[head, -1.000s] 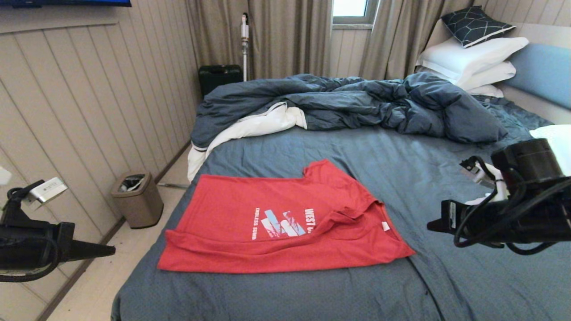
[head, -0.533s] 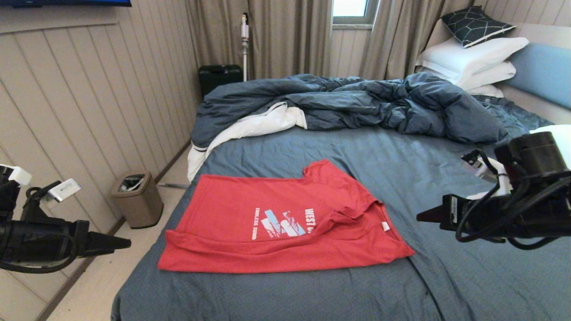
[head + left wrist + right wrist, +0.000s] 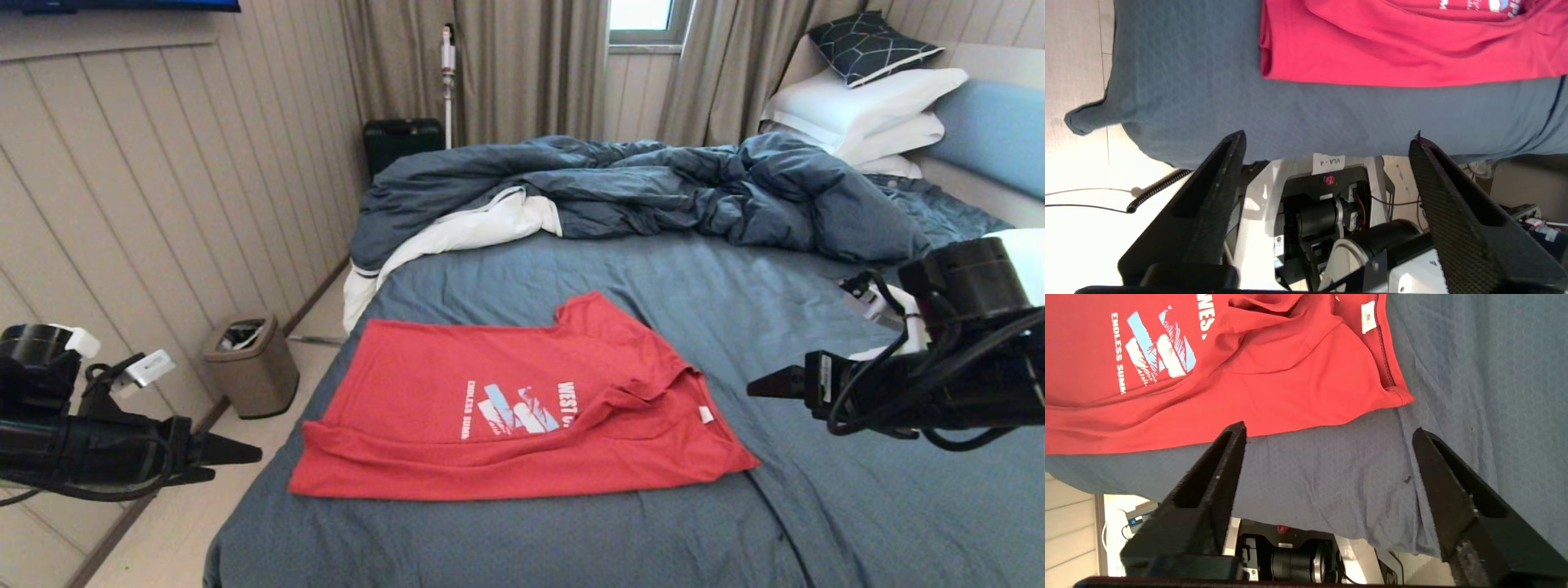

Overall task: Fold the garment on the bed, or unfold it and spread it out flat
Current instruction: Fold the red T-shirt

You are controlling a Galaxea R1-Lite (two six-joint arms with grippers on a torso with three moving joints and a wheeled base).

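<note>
Bed (image 3: 735, 278) held the shirt (image 3: 522, 408) lengthwise between both hands, left hand (image 3: 233, 451) and right hand (image 3: 767, 384) flanking it, fingers apart.

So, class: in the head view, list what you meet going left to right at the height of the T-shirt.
left gripper → small bin → red T-shirt → bare blue sheet of the bed → right gripper
</note>
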